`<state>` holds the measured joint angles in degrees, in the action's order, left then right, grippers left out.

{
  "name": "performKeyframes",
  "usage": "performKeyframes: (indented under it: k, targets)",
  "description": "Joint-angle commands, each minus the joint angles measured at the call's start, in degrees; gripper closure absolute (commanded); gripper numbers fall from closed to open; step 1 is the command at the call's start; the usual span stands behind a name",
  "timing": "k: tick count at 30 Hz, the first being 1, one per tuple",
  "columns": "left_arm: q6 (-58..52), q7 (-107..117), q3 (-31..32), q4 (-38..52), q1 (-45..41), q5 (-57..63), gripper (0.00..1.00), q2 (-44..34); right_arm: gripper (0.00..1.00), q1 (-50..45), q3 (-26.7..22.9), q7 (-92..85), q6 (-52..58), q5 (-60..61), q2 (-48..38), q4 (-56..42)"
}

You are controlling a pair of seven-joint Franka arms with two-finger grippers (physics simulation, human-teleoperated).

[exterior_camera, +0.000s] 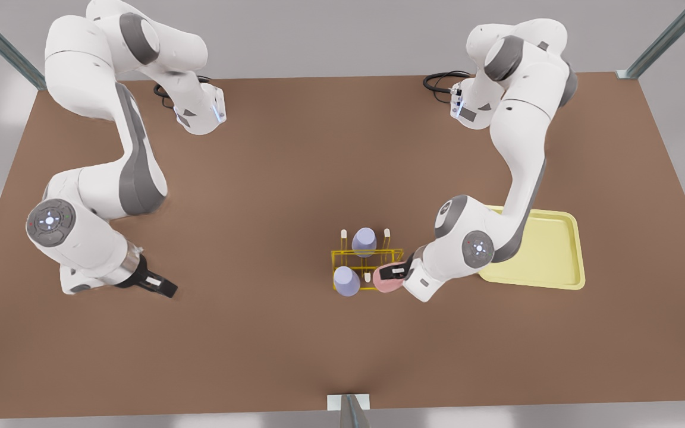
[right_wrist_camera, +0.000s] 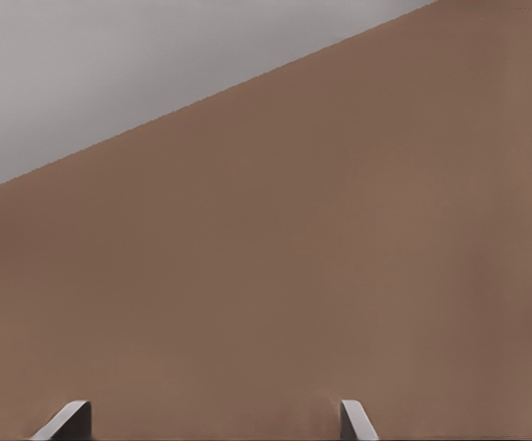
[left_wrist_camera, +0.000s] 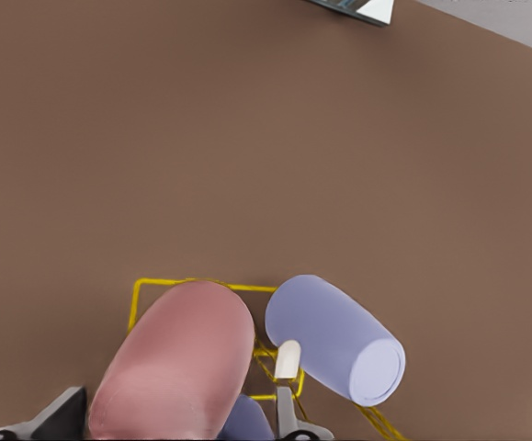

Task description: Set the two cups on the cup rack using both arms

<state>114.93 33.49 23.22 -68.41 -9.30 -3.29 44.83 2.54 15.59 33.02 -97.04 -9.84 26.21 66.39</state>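
Note:
The yellow wire cup rack stands on the brown table, right of centre in the front view. One lavender cup sits upside down on a far peg and another lavender cup on a near peg. My left gripper is at the rack's corner nearest the tray, shut on the salmon pink cup. In the left wrist view the pink cup lies between my fingers, over the rack, beside a white-tipped peg and a lavender cup. My right gripper waits open at the front view's left, holding nothing.
A pale-yellow flat tray lies just beyond the left arm's elbow on the front view's right. A grey post stands at the table's near edge. Bare brown table lies between the two arms.

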Motion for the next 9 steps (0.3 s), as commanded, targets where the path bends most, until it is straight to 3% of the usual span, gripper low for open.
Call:
performKeyframes:
  k: [1,2,3,4,6,7,8,9]
  targets:
    - [1.2,13.0,0.0,0.0,-0.2,0.2,0.00,0.0,0.00,-0.1,0.1,-28.8,20.7,-4.1,-7.4,0.8]
    - [1.2,13.0,0.0,0.0,-0.2,0.2,0.00,0.0,0.00,-1.5,-4.0,-28.7,22.5,-0.5,-14.8,5.7]
    - [0.0,12.6,-0.3,0.0,0.4,1.1,0.00,-0.4,0.00,-5.8,-9.6,-28.2,22.2,3.9,-15.8,7.3]
    - [-9.1,10.4,0.4,1.6,5.2,4.3,0.00,-2.1,0.00,-6.2,-11.1,-28.4,19.3,4.5,-20.0,12.8]
    - [-31.6,-9.7,0.1,10.3,13.0,10.7,0.00,-6.5,0.00,-5.9,-11.3,-28.6,17.0,3.9,-25.1,18.6]
    - [-35.8,-15.5,0.2,10.3,14.3,14.9,0.00,-9.8,0.00,-5.9,-11.5,-28.4,17.0,3.7,-25.5,19.1]
    - [-38.5,-20.0,-1.0,8.4,14.6,15.8,0.00,-14.8,0.00,-5.9,-11.8,-28.3,16.9,3.6,-25.5,19.4]
    - [-37.9,-25.4,-6.7,0.1,12.1,15.3,0.00,-22.1,0.00,-5.9,-11.9,-28.3,16.8,3.6,-25.5,19.5]
